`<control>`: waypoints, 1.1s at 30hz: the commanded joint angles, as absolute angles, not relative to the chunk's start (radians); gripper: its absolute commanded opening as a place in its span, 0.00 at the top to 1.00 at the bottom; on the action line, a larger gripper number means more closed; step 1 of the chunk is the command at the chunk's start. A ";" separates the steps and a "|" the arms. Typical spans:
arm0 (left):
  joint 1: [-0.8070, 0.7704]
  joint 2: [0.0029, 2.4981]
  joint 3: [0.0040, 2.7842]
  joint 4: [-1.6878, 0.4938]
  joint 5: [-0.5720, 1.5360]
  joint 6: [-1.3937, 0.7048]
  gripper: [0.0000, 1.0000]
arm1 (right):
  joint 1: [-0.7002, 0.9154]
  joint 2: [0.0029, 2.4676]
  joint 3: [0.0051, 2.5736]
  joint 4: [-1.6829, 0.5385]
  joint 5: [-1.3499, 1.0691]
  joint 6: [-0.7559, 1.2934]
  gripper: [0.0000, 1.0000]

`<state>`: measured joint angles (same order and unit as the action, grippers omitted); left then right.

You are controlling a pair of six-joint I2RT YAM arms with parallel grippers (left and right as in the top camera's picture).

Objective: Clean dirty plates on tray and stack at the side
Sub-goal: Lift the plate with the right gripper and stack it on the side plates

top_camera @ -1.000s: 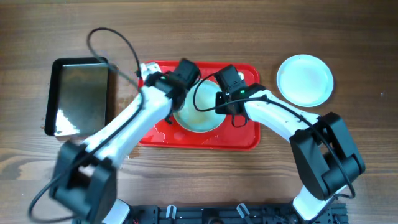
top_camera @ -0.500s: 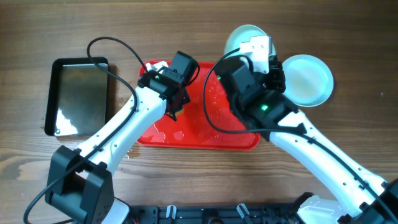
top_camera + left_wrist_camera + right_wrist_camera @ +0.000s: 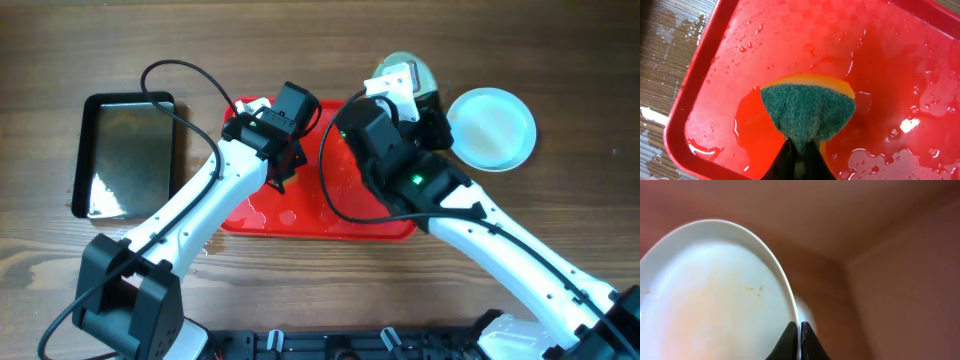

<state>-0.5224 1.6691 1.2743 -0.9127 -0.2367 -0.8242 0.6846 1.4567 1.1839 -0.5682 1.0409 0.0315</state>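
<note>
My left gripper is shut on a green and yellow sponge and holds it low over the left part of the wet red tray. My right gripper is shut on the rim of a pale plate and holds it tilted in the air above the tray's back right corner. The plate shows faint orange streaks and peeks out behind the wrist in the overhead view. A second plate lies on the table to the right of the tray. A third plate is not in view.
A black metal pan with water in it stands on the table left of the tray. Water pools on the tray floor, and drops lie on the wood beside its left edge.
My right gripper has lifted the plate off the tray and carried it up and to the back right. My left gripper with the sponge has shifted slightly to the right over the tray's left part.
</note>
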 commanded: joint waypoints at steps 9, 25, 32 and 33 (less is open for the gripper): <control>-0.519 1.678 1.274 -0.908 -0.217 -0.789 0.96 | -0.151 1.507 1.158 -0.613 0.070 0.420 0.96; -0.519 1.678 1.274 -0.913 -0.217 -0.789 0.96 | -0.278 1.741 1.138 -0.541 0.133 0.422 0.86; -0.519 1.678 1.274 -0.905 -0.218 -0.789 0.96 | -0.265 1.739 1.142 -0.453 -0.552 0.397 0.76; -0.517 1.678 1.274 -0.891 -0.221 -0.789 0.96 | -0.253 1.739 1.141 -0.448 -0.641 0.406 0.61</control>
